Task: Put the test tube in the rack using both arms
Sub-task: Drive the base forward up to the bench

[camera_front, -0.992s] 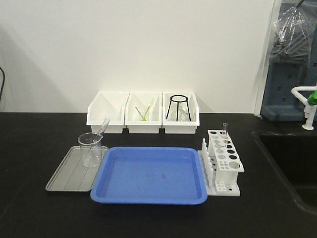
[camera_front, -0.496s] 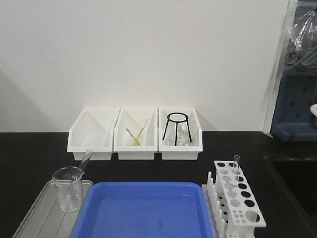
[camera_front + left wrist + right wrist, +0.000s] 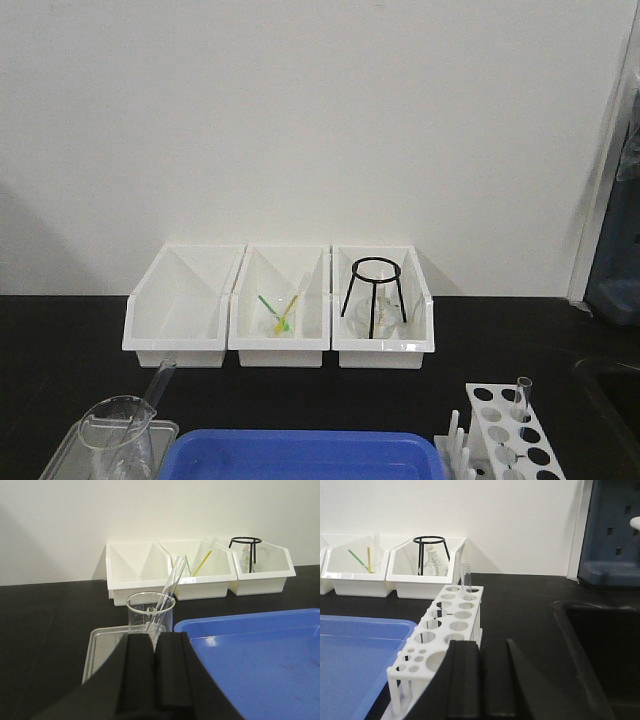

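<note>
The tube [image 3: 170,585] leaned in the beaker [image 3: 150,615] at twelve o'clock from the left claw [image 3: 154,675], which was closed and empty, like the right claw [image 3: 480,680] before the rack [image 3: 445,630]. The left claw would need to open, then pinch the tube's top gently.

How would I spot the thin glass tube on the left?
Find the blue tray; left of it sits a grey tray with a glass beaker. The test tube leans inside that beaker, poking above its rim. The only other tube stands upright in the white rack.

Front camera nearer bins [image 3: 280,356] and rack [image 3: 515,437]
</note>
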